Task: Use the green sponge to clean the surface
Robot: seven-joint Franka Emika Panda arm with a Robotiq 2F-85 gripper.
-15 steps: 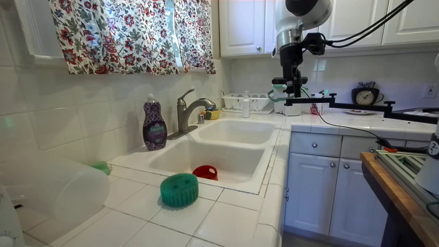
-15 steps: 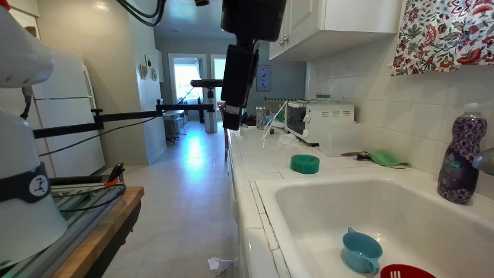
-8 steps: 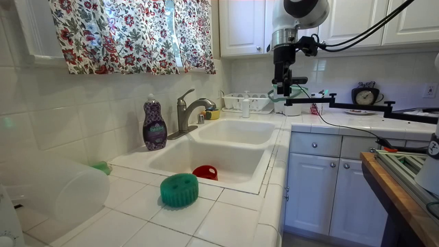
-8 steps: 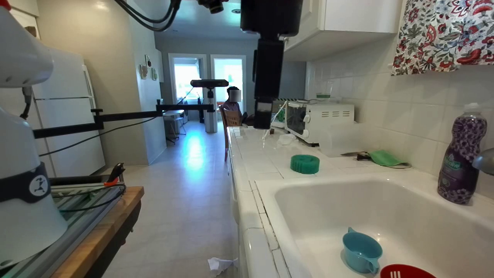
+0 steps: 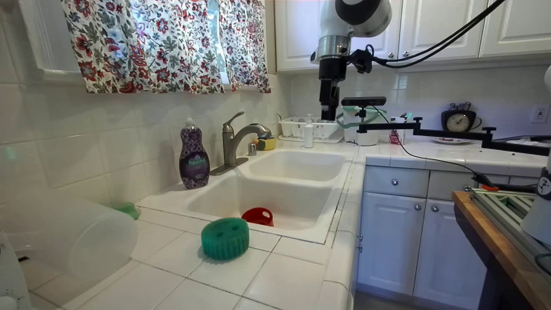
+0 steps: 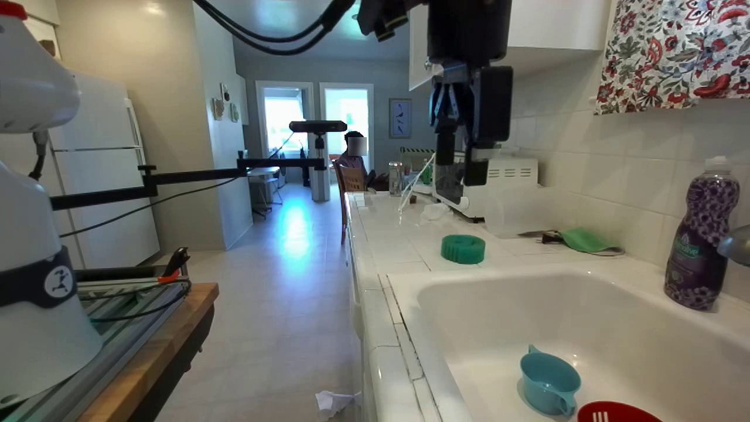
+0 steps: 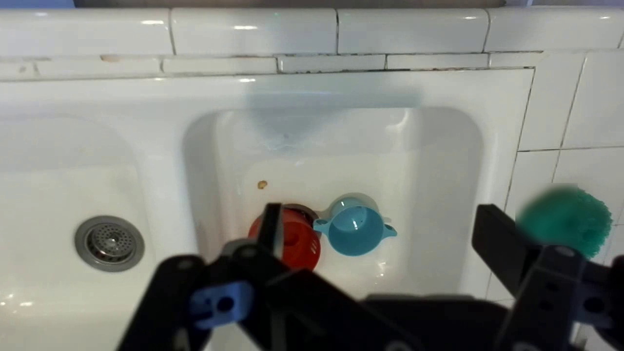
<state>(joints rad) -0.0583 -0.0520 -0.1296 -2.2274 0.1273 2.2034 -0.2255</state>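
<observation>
Wrist view: round teal-green, soft-looking ridged sponge (image 7: 595,214) toward the right edge, partly hidden by the black two-fingered gripper (image 7: 380,222).
Sponge's place: resting on the glossy white square-tiled countertop (image 5: 284,271), beside the white double-basin sink (image 5: 284,198).
Gripper's fingers: spread wide, pinching nothing; they hang above the sink, well apart from the sponge.
Sink's contents: a red, plastic-looking round vessel (image 7: 303,241) and a turquoise, plastic-looking two-lugged cup (image 7: 355,234).
Reach to sponge: probably the step in hand; cross the rim high, then centre over the sponge before lowering.
Sponge grip: straddle the ridged sides evenly, stop short of the tiles, squeeze firmly and keep its underside level for wiping.
</observation>
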